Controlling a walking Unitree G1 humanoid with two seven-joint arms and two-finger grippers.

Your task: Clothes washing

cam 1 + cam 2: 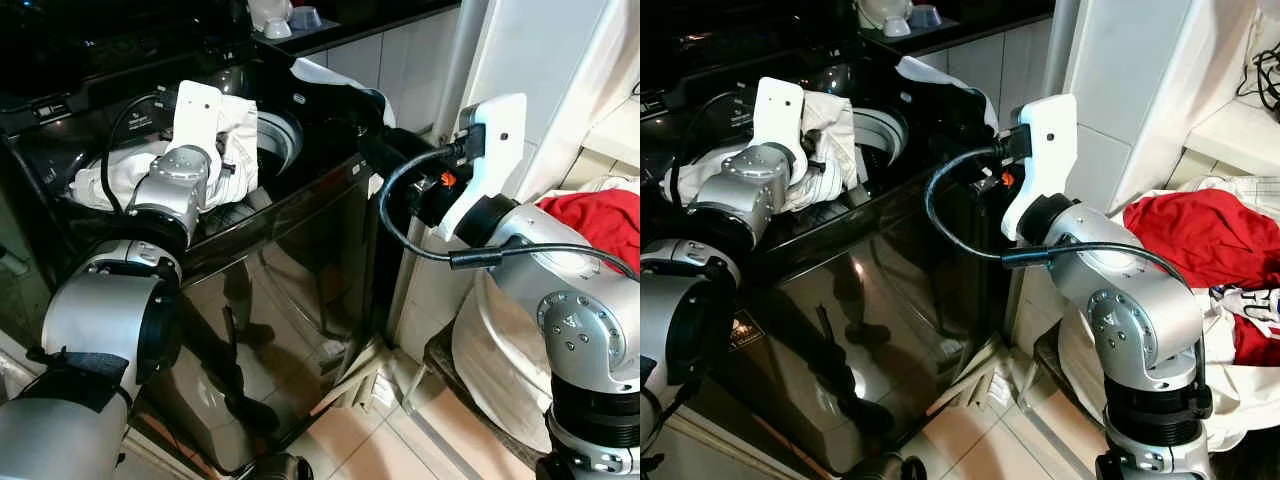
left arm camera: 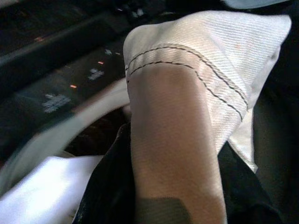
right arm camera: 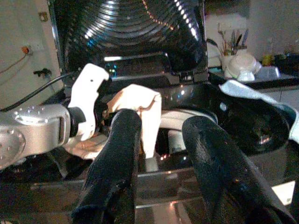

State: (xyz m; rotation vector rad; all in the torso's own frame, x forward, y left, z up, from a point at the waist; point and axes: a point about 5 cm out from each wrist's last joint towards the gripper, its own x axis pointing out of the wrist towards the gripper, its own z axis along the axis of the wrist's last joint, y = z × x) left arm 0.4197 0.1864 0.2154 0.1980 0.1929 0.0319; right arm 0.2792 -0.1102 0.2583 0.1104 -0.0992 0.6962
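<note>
I am loading the glossy black top-loading washing machine [image 1: 300, 270]. My left jaws [image 3: 106, 111] are closed on a cream-white twill garment with dark stitching [image 2: 187, 93], held over the machine's open round drum [image 1: 280, 135] on the left. My right jaws [image 3: 159, 154] hang parted and empty near the machine's right front corner. Next, I judge, the left arm must carry the cloth right over the drum mouth and let go, so that it falls inside and not onto the rim. A red garment [image 1: 1200, 235] waits in the heap at far right.
</note>
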